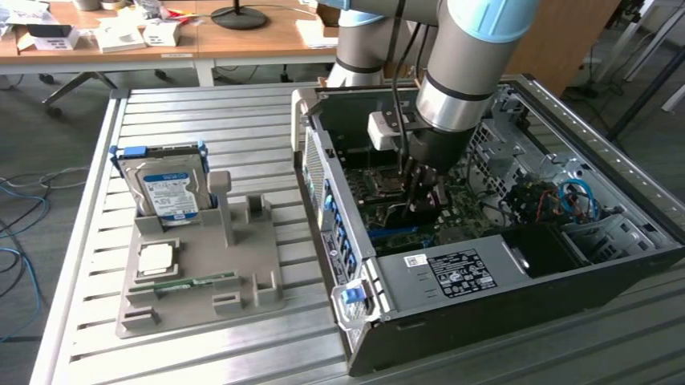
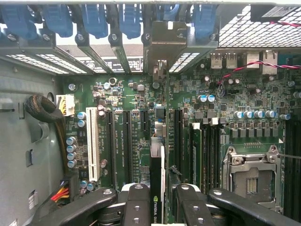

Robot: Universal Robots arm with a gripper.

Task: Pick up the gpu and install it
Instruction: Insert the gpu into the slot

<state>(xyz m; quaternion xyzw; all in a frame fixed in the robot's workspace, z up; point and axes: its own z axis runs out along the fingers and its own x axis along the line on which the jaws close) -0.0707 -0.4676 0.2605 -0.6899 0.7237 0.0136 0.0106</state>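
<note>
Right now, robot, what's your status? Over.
Gripper shut on the gpu, card held edge-on. Card down inside the computer case, over the green board. Nothing blocking the slots. Over.

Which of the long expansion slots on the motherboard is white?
The white slot, nearest the bare case wall beside the cable bundle. The other long slots are black, and the gpu stands over those.

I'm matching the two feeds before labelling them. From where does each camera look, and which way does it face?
Exterior view: off the arm, above the slatted table, looking down at the open computer case; the arm reaches into it.
Wrist view: on the wrist, looking past the end effector at the motherboard; its fingers grip the gpu, edge-on.
Shared: the case interior, the motherboard and the end effector.
</note>
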